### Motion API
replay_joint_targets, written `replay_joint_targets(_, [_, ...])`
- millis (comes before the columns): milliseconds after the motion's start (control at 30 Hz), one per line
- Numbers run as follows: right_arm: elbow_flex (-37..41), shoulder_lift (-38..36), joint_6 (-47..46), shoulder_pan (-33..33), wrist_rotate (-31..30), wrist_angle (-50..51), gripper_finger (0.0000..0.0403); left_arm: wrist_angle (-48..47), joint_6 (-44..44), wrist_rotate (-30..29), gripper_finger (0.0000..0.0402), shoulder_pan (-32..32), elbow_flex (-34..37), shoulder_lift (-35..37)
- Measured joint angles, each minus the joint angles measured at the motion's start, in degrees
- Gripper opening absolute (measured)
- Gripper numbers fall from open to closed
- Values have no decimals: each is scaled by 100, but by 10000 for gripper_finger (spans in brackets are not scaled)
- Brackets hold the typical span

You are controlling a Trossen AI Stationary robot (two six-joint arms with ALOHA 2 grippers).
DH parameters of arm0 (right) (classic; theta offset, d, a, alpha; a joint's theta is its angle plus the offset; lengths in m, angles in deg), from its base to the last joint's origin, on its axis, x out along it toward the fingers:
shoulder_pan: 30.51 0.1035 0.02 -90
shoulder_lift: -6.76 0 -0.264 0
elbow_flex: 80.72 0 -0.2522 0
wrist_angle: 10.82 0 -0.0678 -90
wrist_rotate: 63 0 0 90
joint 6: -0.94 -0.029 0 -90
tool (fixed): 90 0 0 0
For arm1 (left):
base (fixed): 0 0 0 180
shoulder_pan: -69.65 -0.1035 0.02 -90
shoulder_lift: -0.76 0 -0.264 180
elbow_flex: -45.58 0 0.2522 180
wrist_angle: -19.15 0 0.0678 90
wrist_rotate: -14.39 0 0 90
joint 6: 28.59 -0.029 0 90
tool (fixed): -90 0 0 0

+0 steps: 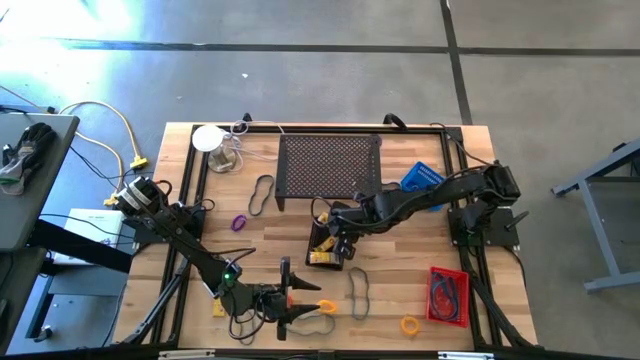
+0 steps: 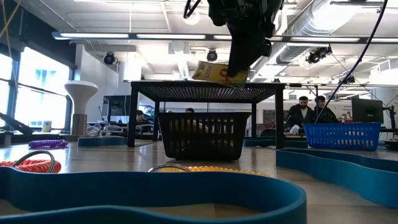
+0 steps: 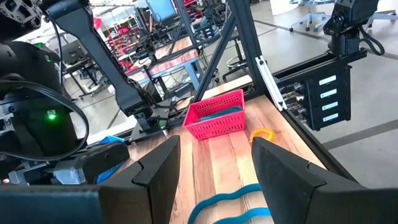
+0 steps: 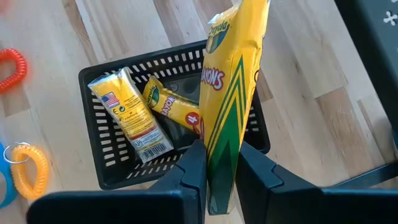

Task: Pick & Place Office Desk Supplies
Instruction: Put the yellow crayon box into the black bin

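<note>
Yellow crayon packet, clamped upright in right gripper at frame centre above black basket already containing two packets: to be lowered squarely before release; left gripper parked spread, lower frame

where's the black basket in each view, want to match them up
High view: black basket at table centre, under the right pincer.
Low view: centre, in front of the black stand.
Left wrist view: not in it.
Right wrist view: below the held yellow crayon packet, holding two more packets.
Shared landmark: that held packet.
</note>
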Motion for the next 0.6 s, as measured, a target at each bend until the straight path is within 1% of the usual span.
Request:
replay_joint_targets(367, [11,0,0,0,-2,19,50,0,63,0,191,0,0,0])
replay_joint_targets(600, [196,-2,0,0,-15,5,50,-99,66,0,191,0,0,0])
